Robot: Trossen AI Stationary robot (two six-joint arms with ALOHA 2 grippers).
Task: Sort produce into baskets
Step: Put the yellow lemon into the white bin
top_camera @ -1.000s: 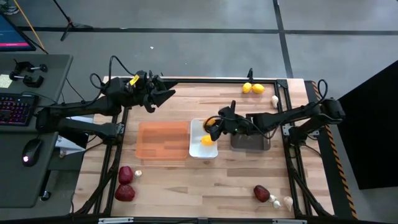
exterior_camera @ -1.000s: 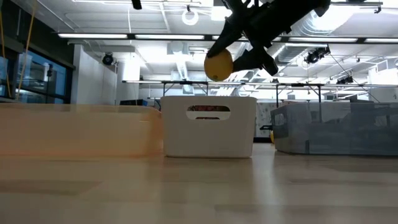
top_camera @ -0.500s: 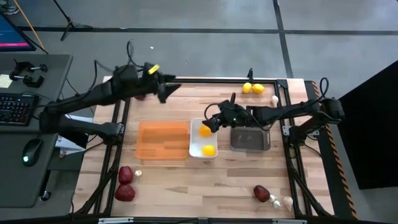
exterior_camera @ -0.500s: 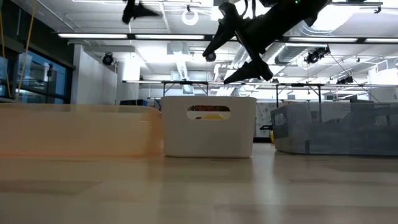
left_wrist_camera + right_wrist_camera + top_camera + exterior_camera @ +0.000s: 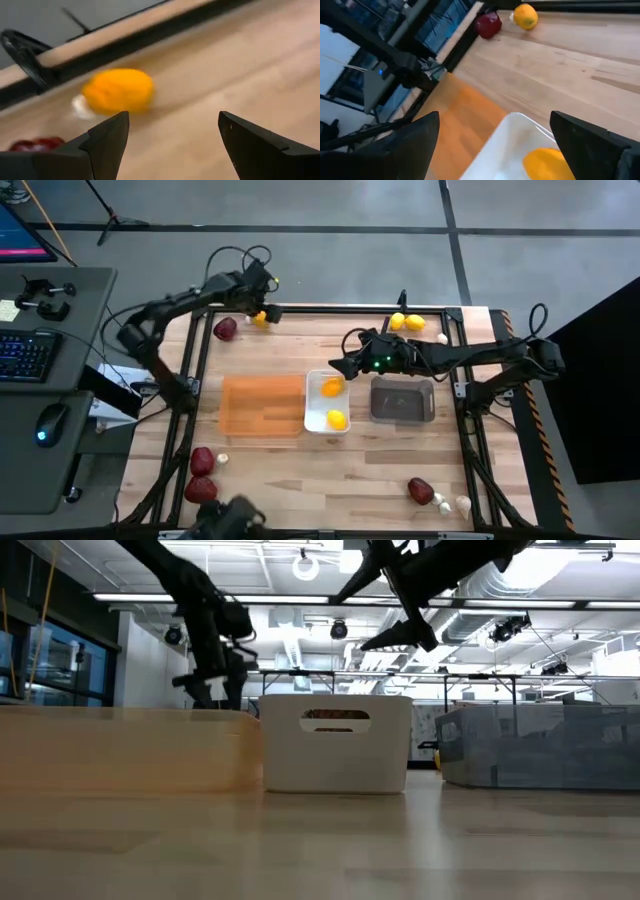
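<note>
White bin: 1 orange, 1 lemon. Orange tray bare. Both tools open, holding nothing.

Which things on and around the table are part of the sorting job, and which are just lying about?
Job: lemons, oranges, red produce, garlic bulbs, orange tray, white bin, grey bin.
Lying about: keyboard, mouse, both on the side desk.

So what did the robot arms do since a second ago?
The right gripper dropped its orange into the white bin, which now holds two fruits, then opened and drew back. The left gripper swung to the table's far left corner, open over another orange. The orange tray and grey bin stayed put.
</note>
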